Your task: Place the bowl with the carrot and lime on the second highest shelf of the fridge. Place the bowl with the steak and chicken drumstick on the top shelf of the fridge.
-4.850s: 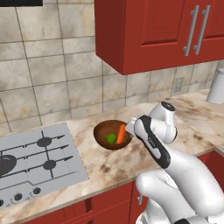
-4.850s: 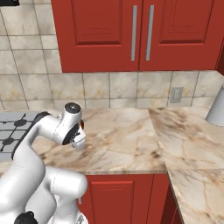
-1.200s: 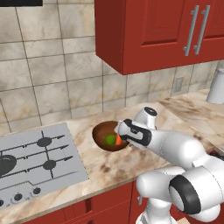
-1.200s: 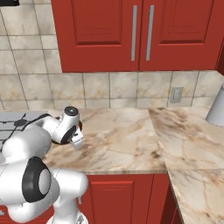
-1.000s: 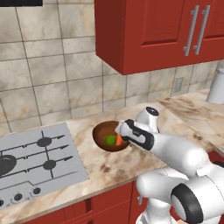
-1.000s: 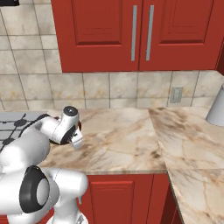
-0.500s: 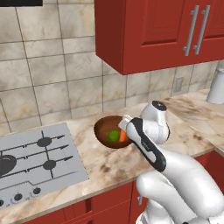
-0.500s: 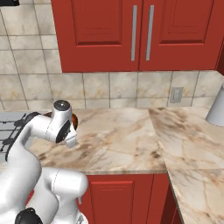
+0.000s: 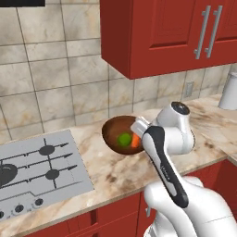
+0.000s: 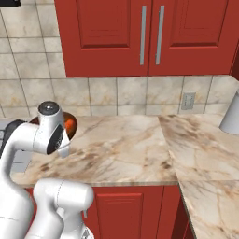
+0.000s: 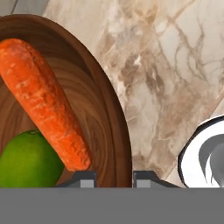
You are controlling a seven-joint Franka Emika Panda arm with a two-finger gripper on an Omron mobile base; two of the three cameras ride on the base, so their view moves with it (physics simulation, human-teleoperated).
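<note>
The bowl with the carrot and lime (image 9: 115,134) is dark-brown, glossy wood. It hangs just above the marble counter (image 9: 115,171), tipped so its opening faces the left base camera. The green lime (image 9: 123,139) and the orange carrot (image 9: 135,140) lie inside it. My gripper (image 9: 139,126) is shut on the bowl's right rim. In the hand view the rim (image 11: 124,144) runs down between the two fingertips of the gripper (image 11: 114,178), with the carrot (image 11: 48,105) and the lime (image 11: 26,159) close by. The fridge, its shelves and the bowl with the steak and chicken drumstick are out of view.
A grey cooktop (image 9: 37,162) with dark burners lies left of the bowl. Red wall cabinets (image 9: 162,32) hang low over the counter. A pale grey canister (image 10: 231,116) stands at the far right, and a wall outlet (image 10: 187,100) sits in the tiled backsplash.
The arm has folded upward and back toward the base. The bowl has risen slightly off the counter in the grip and tipped toward the left camera.
</note>
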